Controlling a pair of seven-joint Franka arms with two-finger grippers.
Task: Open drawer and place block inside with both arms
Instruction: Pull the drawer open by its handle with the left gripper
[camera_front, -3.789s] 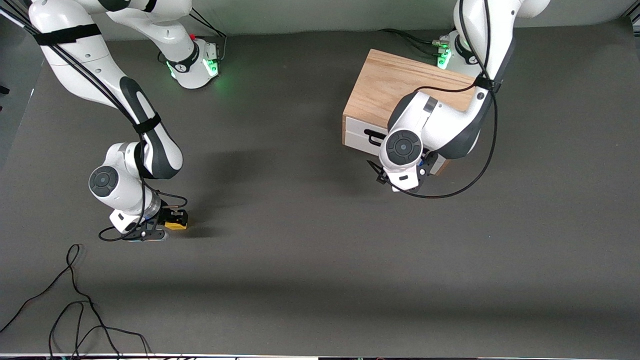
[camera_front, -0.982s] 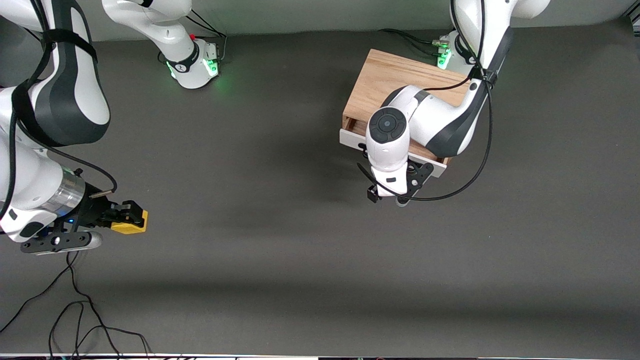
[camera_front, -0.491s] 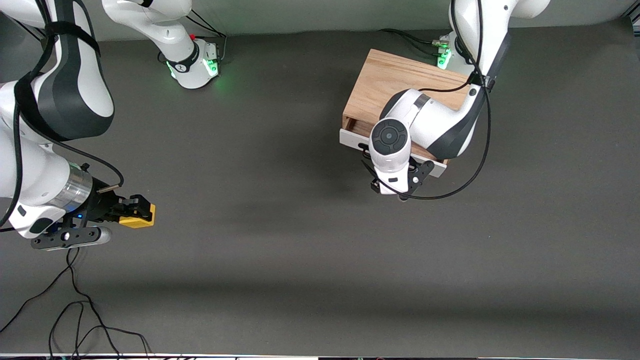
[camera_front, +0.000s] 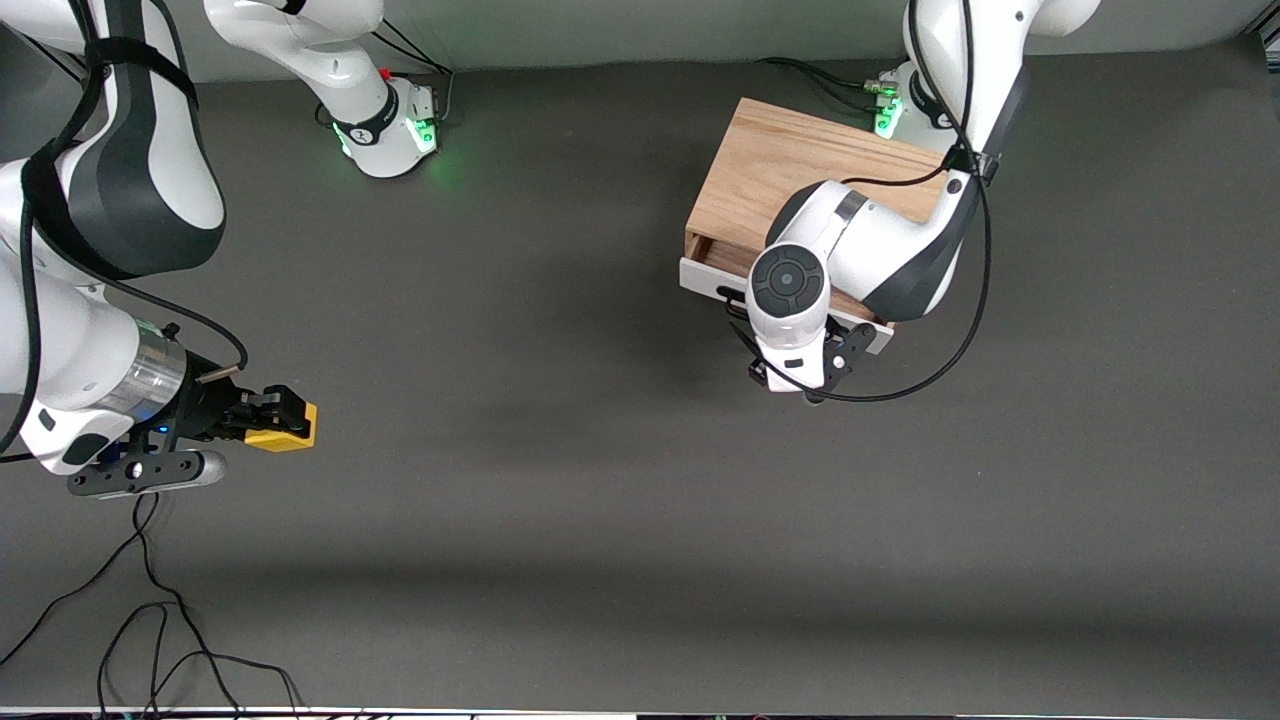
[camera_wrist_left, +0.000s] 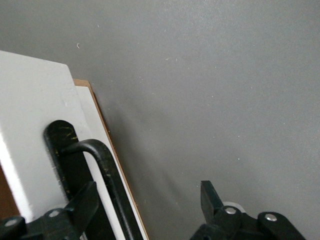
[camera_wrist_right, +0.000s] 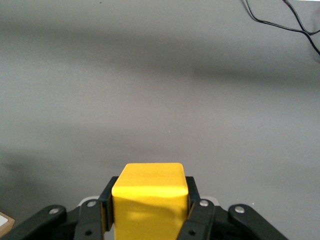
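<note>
The light-wood box (camera_front: 790, 165) stands near the left arm's base. Its drawer (camera_front: 700, 279) is pulled out a little, showing a strip of wood interior. My left gripper (camera_front: 803, 383) is open in front of the drawer. In the left wrist view the white drawer front (camera_wrist_left: 35, 125) and its black wire handle (camera_wrist_left: 107, 175) lie between the spread fingers (camera_wrist_left: 210, 197), close to one of them, ungripped. My right gripper (camera_front: 272, 420) is shut on the yellow block (camera_front: 287, 436) and holds it above the table toward the right arm's end. The block (camera_wrist_right: 150, 195) fills the right wrist view between both fingers.
Loose black cables (camera_front: 150, 620) lie on the dark table mat (camera_front: 560, 480) at the front corner toward the right arm's end; they also show in the right wrist view (camera_wrist_right: 280, 20). The arm bases (camera_front: 390, 125) glow green at the table's edge.
The drawer was shut and is now pulled out a little. The right gripper lifted the block off the table and has drifted slightly toward the box. The left hand shifted slightly along the drawer front.
</note>
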